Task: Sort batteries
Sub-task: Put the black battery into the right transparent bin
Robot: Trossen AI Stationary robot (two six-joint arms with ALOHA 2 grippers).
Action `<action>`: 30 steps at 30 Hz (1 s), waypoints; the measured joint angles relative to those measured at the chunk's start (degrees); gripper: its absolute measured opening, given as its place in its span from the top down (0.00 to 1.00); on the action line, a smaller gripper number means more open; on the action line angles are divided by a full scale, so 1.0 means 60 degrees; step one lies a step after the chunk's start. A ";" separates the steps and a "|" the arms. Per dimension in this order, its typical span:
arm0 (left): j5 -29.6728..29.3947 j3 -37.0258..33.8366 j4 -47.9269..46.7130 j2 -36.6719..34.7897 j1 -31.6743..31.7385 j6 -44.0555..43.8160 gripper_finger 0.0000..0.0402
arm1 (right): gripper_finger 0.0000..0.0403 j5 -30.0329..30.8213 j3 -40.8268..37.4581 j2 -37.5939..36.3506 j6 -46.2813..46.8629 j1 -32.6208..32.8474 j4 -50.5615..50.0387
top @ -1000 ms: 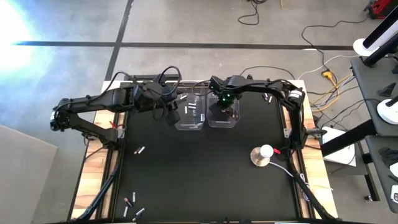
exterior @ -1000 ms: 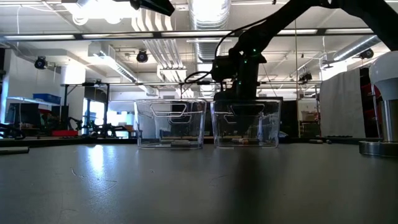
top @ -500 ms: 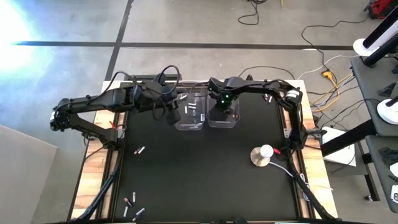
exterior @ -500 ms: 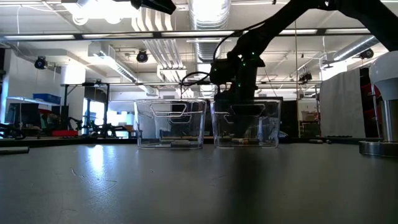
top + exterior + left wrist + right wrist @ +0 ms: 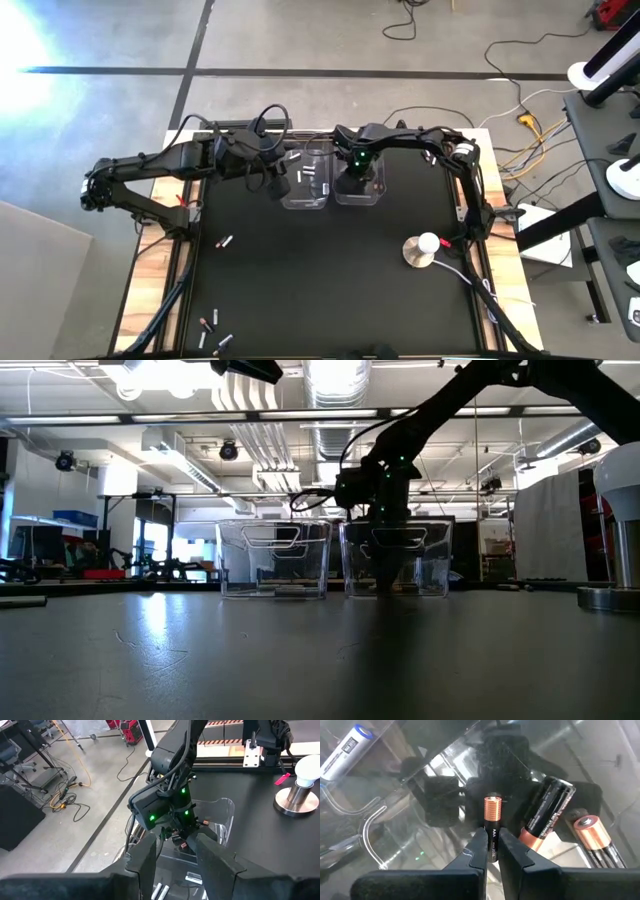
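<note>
Two clear bins stand side by side at the table's far middle: the left bin (image 5: 306, 180) with silvery-white batteries (image 5: 192, 879), the right bin (image 5: 376, 194) with dark copper-ended batteries (image 5: 547, 817). My right gripper (image 5: 491, 851) reaches down inside the right bin (image 5: 425, 560), shut on a dark battery with a copper end (image 5: 493, 827). My left gripper (image 5: 177, 862) hovers open just left of the left bin, nothing between its fingers. A few loose batteries (image 5: 225, 241) lie on the mat near the left front. My right gripper pinches the dark body (image 5: 492, 840) of the battery between its two fingertips. The fingers point down into the right bin and lie along the battery. Its copper end (image 5: 493, 807) sticks out past the fingertips toward the bin floor; whether it touches, I cannot tell.
A round metal disc with a white top (image 5: 422, 250) stands at the right of the mat. More loose batteries (image 5: 210, 325) lie at the near left corner. A red clip-like piece (image 5: 281, 779) lies by the table's right edge. The mat's middle is bare.
My right gripper has sunk down into the right bin with the battery and rolled a little about its own axis. It has stayed shut.
</note>
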 joint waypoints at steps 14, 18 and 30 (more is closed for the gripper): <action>-0.0015 0.0000 0.0271 -0.0073 0.0180 0.0586 0.70 | 0.72 0.0117 0.0088 -0.0688 0.0430 -0.0074 -0.0343; -0.0021 0.0000 0.0293 -0.0073 0.0202 0.0578 0.70 | 0.64 0.0122 0.0590 -0.1677 0.0439 -0.0230 -0.0958; 0.0080 0.0000 -0.0003 -0.0055 0.0197 -0.0257 0.70 | 0.49 0.1590 0.0204 -0.4255 0.1165 -0.2333 -0.1047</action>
